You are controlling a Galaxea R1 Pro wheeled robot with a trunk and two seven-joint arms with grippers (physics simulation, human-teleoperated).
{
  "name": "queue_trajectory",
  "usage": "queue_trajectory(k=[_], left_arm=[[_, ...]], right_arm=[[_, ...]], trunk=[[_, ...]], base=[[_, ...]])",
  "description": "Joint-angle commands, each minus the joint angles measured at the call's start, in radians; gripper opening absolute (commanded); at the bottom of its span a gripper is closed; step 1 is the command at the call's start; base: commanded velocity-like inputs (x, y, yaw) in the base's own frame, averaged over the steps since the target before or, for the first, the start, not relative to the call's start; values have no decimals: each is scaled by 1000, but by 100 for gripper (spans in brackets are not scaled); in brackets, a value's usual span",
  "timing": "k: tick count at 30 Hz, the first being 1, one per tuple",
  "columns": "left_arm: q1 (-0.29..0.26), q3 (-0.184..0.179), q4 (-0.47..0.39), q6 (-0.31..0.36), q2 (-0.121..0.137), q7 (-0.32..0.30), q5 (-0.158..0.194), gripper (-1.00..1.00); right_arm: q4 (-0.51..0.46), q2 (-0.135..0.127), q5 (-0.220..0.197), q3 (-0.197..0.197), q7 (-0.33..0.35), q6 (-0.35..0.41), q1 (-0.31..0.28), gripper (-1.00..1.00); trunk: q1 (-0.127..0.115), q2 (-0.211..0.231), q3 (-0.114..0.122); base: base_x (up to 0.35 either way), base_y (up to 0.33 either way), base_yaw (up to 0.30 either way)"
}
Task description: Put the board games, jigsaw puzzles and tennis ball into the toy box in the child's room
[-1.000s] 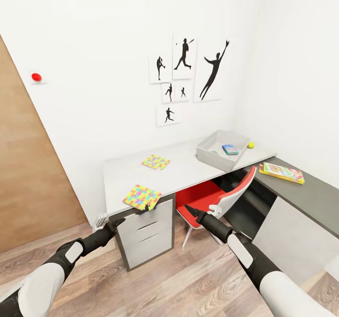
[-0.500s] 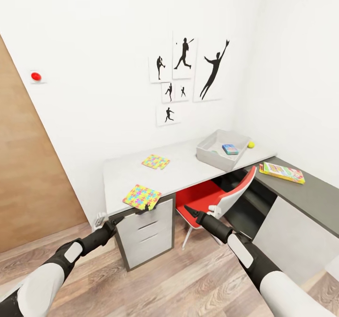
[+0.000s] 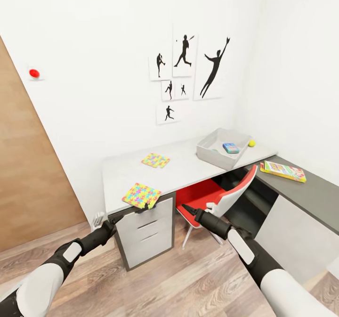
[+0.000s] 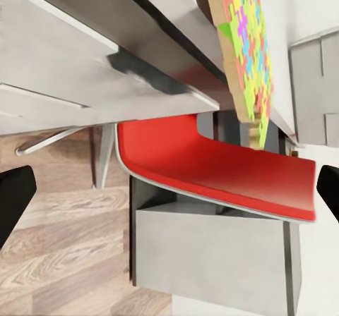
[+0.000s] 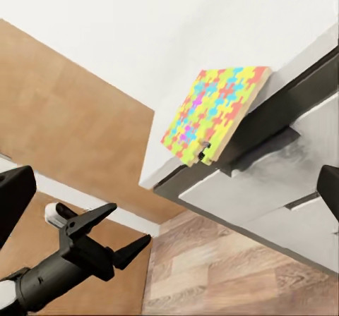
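Note:
The white-topped table (image 3: 188, 168) carries two jigsaw puzzles. One puzzle (image 3: 141, 195) (image 5: 215, 111) (image 4: 247, 44) overhangs the front edge; the other (image 3: 156, 160) lies further back. At the table's far right the grey toy box (image 3: 209, 153) holds a blue board game (image 3: 230, 148), and the tennis ball (image 3: 251, 143) rests just to the right of it. A yellow-red board game (image 3: 282, 171) lies on the dark grey top to the right. My left gripper (image 3: 117, 218) (image 5: 131, 224) is open, below the overhanging puzzle. My right gripper (image 3: 185, 208) is open too, in front of the chair. The bed is out of view.
A red and white chair (image 3: 214, 199) (image 4: 212, 161) is tucked under the table, beside the grey drawer unit (image 3: 146, 234). The dark-topped cabinet (image 3: 306, 194) runs along the right wall. A wooden door (image 3: 23, 180) stands at the left, over a wood floor (image 3: 179, 284).
The view has crept slightly closer to the table. Both grippers have edged up towards the table's front edge, and both stay open.

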Motion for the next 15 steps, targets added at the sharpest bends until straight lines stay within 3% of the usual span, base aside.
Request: queue_trajectory(k=[1,6,15], left_arm=[[0,-1,0,10,1,0,10,100],[-1,-1,0,10,1,-12,11,100],[-1,-1,0,11,7,-156,13,100]], right_arm=[[-37,1,-12,4,0,34,0,100],[-117,0,-16,5,0,77,1,100],[-136,-9,-19,3,17,89,1,100]], trunk=[[4,-8,-4],[23,-43,-20],[58,-106,-48]], base=[[0,0,0],[0,0,0],[0,0,0]])
